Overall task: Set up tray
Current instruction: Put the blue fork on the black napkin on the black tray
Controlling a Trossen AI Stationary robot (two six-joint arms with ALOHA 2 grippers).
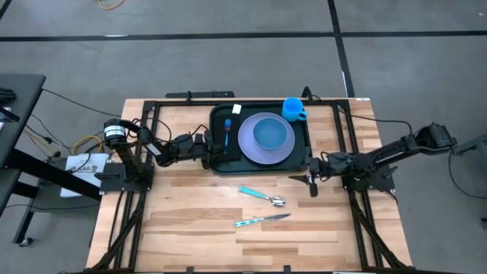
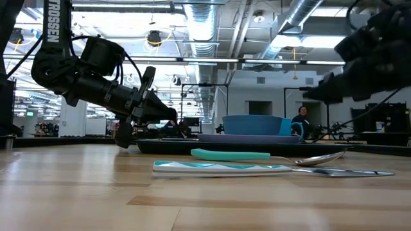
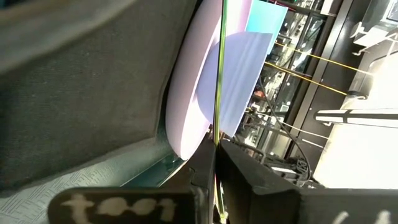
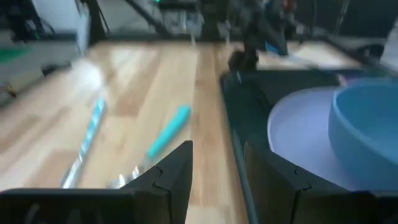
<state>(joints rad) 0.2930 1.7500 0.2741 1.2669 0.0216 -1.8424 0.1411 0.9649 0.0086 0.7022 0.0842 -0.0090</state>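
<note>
Tray at table's far side, left gripper clamped on the fork's handle

While the light wood slat table (image 1: 190, 205) sat on a grey floor marked with dark lines, the dark green tray (image 1: 222, 160) lay at the far centre of the table, inside the black frame rails. On the tray: a lavender plate (image 1: 251, 150) with a blue bowl (image 1: 271, 133) on it, and a blue fork (image 1: 227, 131) beside the plate on the left-arm side. A blue mug (image 1: 293, 109) stood at the tray's far corner on the right-arm side; could not tell if it was on the rim or just off it.

The left gripper (image 1: 208, 153) was at the tray's left edge, fingers pinched tight on the fork's handle. The right gripper (image 1: 312, 180) hovered just off the tray's near right corner, jaws part open, holding nothing.

On bare wood nearer the camera side lay a teal-handled spoon (image 1: 262, 195) and a teal-patterned knife (image 1: 261, 220), well apart from the tray, not touching each other.

Off the table on the left: a black table edge (image 1: 19, 99), cables, a white label sheet (image 1: 84, 165). The low view showed an open industrial hall with exposed ceiling ducts (image 2: 205, 25), strip lights, and a person (image 2: 300, 119) far behind, blurred
</note>
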